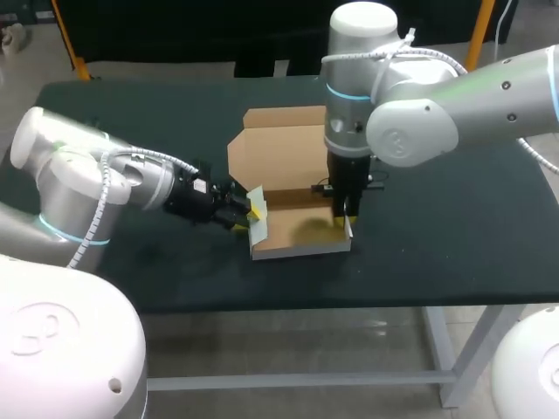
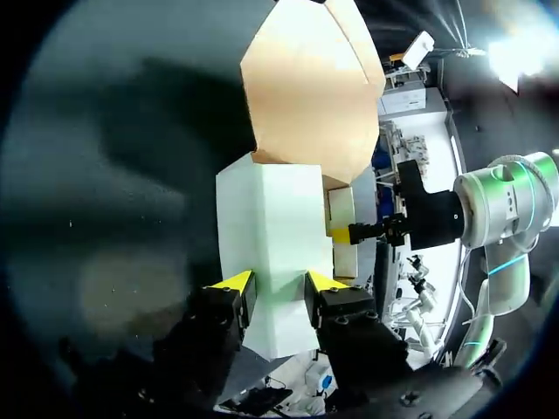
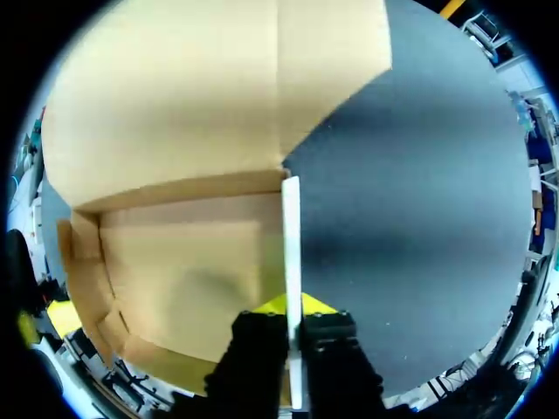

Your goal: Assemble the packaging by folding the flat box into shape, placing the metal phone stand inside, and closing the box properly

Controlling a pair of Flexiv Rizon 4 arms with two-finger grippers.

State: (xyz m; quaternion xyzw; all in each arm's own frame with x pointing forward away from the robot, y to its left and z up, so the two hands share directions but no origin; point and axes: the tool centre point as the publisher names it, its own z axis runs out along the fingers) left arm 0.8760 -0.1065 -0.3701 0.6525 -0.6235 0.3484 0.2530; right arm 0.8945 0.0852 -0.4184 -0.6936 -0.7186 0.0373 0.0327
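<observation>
1. Table (image 1: 454, 244): dark surface on which all work is carried out; the box is placed near its middle, between the two arms.
2. Box (image 1: 301, 249): brown cardboard, partly erected; a shallow tray is formed, with front and side walls raised; its floor is shown bare in the right wrist view.
3. Lid (image 1: 279, 144): left open, raised behind the tray; its tuck flap is not yet engaged.
4. Right gripper (image 3: 297, 305): lowered from above; its fingers are pressed close together, pinching the thin right wall of the box edge-on.
5. Left gripper (image 2: 279, 284): brought in at a downward slant from the left; the pale outer face of the left wall is seen lying within it; whether that wall is actually pinched cannot be told.
6. Metal phone stand: not found in any view.
7. Progress, as judged: folding is well advanced but the walls are not yet locked; insertion of the stand and closing of the lid are both left to be done, so under half is considered complete.
8. Writing: no brand, label or legible print is made out on the box or table.
</observation>
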